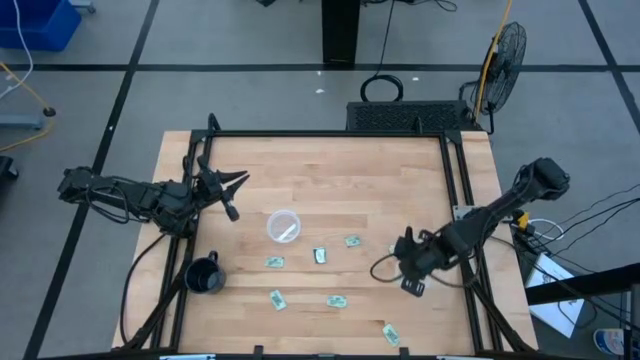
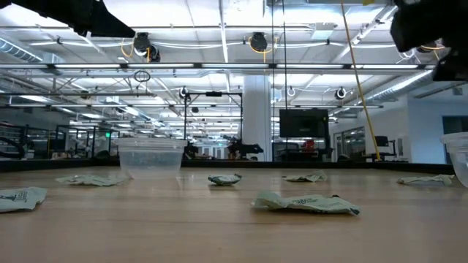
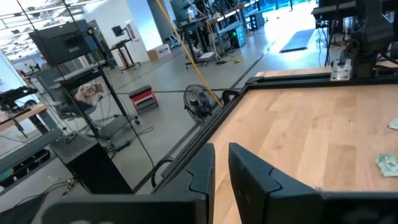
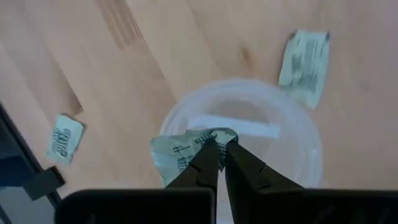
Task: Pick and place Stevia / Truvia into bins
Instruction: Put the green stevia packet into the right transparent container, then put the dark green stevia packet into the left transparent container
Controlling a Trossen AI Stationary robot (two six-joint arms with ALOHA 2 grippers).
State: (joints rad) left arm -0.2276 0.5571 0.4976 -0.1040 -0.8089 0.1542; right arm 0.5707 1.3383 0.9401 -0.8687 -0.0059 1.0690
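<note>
Right gripper is pinching a green-and-white sachet right above a clear cup near the table's right edge, while the left gripper hovers by the left edge, fingers slightly apart, holding nothing.

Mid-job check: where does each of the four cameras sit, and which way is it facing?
High: overhead, straight down on table; both arms show.
Low: table height, facing the room; sachets, clear cup.
Left wrist: past left gripper, toward the table's far corner.
Right wrist: down past right gripper, shut on a sachet above second cup.
Shared: high and low both show the first cup.
</note>
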